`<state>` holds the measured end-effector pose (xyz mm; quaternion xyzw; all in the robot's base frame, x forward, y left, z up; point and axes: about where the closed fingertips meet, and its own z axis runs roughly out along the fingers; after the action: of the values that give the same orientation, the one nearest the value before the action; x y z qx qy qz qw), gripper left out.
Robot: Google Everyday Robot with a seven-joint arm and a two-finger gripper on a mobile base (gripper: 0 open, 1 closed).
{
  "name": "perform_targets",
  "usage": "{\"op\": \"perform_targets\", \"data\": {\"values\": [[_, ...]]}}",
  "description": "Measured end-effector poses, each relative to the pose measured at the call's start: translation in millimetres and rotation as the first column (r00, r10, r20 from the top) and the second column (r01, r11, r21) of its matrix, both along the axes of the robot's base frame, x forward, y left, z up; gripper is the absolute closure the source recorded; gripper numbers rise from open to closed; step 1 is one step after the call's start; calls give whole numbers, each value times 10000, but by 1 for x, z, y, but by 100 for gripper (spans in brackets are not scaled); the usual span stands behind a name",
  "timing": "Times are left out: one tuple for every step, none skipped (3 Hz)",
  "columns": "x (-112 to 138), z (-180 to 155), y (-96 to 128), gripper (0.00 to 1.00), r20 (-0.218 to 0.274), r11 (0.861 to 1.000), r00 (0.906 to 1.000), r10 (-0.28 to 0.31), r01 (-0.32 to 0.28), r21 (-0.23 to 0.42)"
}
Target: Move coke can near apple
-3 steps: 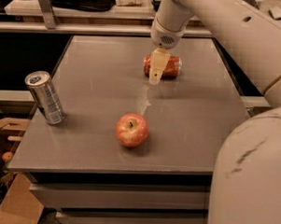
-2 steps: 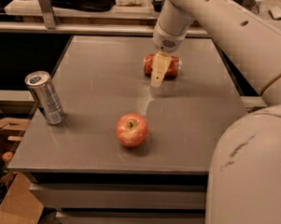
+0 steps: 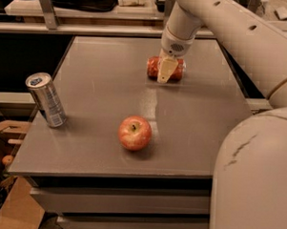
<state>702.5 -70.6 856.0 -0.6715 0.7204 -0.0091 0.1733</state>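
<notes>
The coke can lies on its side at the far middle of the grey table. It is red with silver ends. My gripper hangs from the white arm right at the can and covers its middle from the front. The apple sits near the table's front edge, well in front of the can and slightly to its left. It is red with yellowish patches, its stem dimple up.
A taller silver-and-blue can stands upright at the table's left edge. The robot's white body fills the lower right. A shelf with dark objects runs behind the table. Cardboard boxes sit on the floor at left.
My gripper has shifted slightly right and lower at the coke can. The coke can, the apple and the silver-and-blue can have not moved.
</notes>
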Motion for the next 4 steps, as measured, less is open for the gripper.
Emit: {"op": "perform_targets", "data": {"values": [[2, 2, -3, 63, 14, 10000, 10000, 74, -74, 1], [4, 9, -1, 87, 130, 9993, 9992, 381, -381, 47], [-2, 30, 7, 100, 402, 9932, 9925, 1152, -1158, 128], [-22, 53, 19, 100, 737, 9704, 9677, 2411, -2415, -33]]}}
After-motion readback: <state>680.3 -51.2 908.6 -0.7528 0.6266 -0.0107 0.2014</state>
